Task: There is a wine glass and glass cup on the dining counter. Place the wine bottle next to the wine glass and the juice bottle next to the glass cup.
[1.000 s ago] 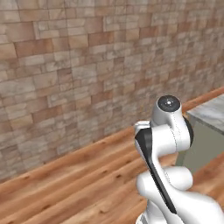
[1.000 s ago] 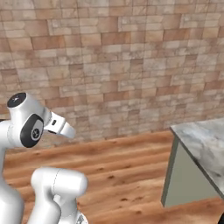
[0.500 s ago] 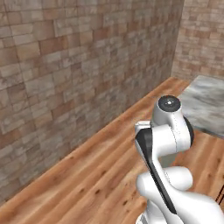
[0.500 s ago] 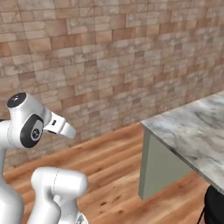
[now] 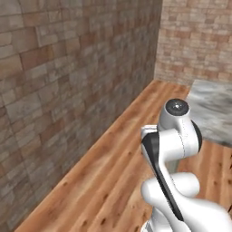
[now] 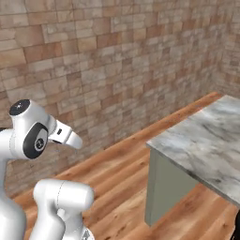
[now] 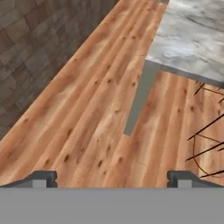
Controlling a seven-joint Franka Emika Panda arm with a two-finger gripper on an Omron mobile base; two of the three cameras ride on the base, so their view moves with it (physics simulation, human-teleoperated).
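Dining counter [image 6: 206,140] at right of right base view, long axis running away toward the brick wall [image 6: 93,61], grey-green end panel [image 6: 164,187] facing the arm, black stool [image 7: 208,144] wire frame beside it, gripper [image 7: 112,177] wide open, empty, above wood floor [image 5: 104,172].

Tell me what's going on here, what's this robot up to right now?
The robot is handling nothing at the moment. Its gripper is open and empty, the fingers spread wide over bare wooden floor. Ahead stands the end of the dining counter, a marble top on a grey-green end panel, beside a brick wall. Thin black stool legs show by the counter. No bottles or glasses can be seen on the visible part of the top.
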